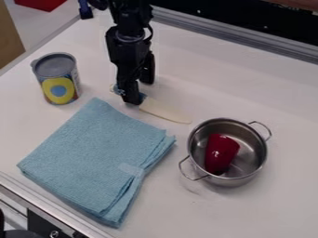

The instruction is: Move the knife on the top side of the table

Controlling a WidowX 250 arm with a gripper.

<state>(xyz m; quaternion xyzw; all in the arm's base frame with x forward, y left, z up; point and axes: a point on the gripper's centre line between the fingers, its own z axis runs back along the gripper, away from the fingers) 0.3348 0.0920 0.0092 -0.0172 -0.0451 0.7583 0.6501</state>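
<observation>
Table: broad white surface (273,97), smooth, faintly marked near the pot; grey metal edging (236,37) along the far side, dark area beyond.
Room: pale floor, brown panel (9,39) at upper left, flat red item (40,3) in the corner.
Gripper: black two-finger gripper (140,92), upper middle, low over the knife's handle; fingers (129,88) partway open, a gap between them; whether they touch the handle, cannot tell.
Cloth: folded light-blue textile (93,153), left of centre.
Pot: round stainless-steel pot (233,181), two wire handles, right of the cloth.
Can: grey-lidded metal can (56,69), upper left; colourful printed label, yellow round with blue centre.
Knife: cream blade (164,111), blue handle; lying flat beyond the cloth, tip towards the pot.
Pot contents: glossy dark-red rounded piece (220,153).
</observation>
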